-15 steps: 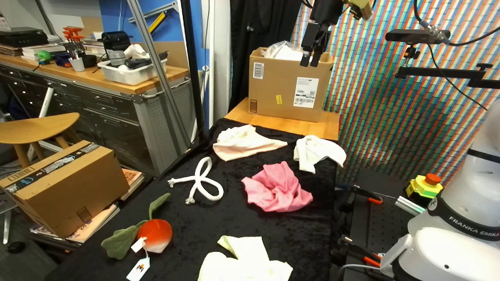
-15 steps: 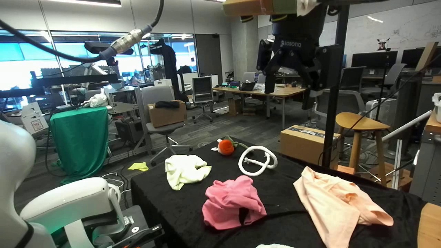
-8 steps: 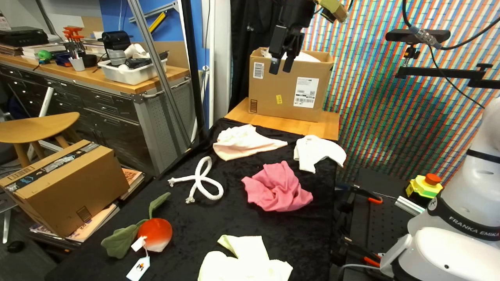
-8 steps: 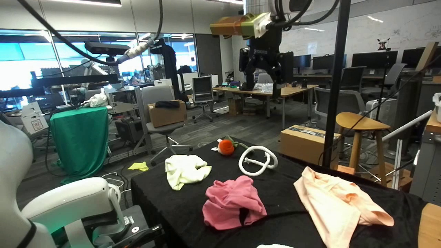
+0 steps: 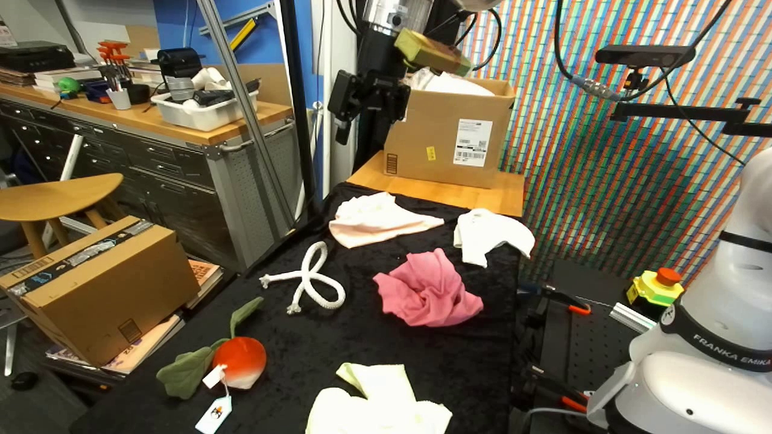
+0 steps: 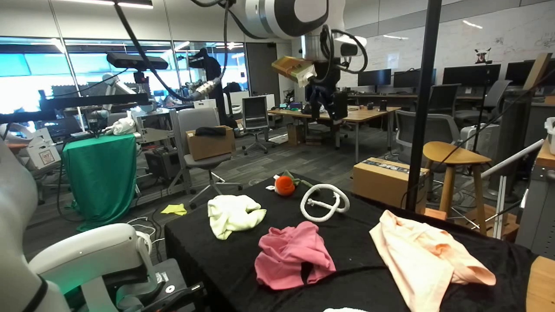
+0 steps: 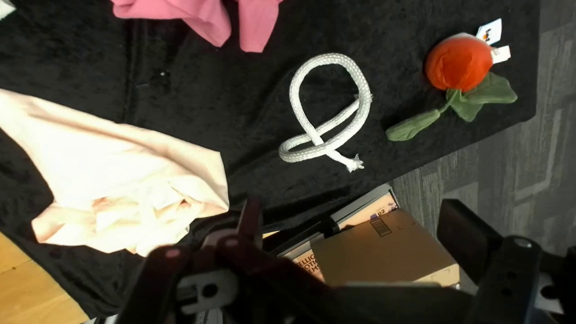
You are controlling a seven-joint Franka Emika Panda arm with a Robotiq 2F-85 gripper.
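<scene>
White braided rope (image 7: 313, 134) lies looped on black cloth (image 7: 252, 96), below the gripper (image 7: 351, 208) and, in the wrist view, ahead of the gap between its fingertips. Jaws stand wide apart, empty, touching nothing; peach fabric (image 7: 121, 166) spreads left of the rope there.
</scene>
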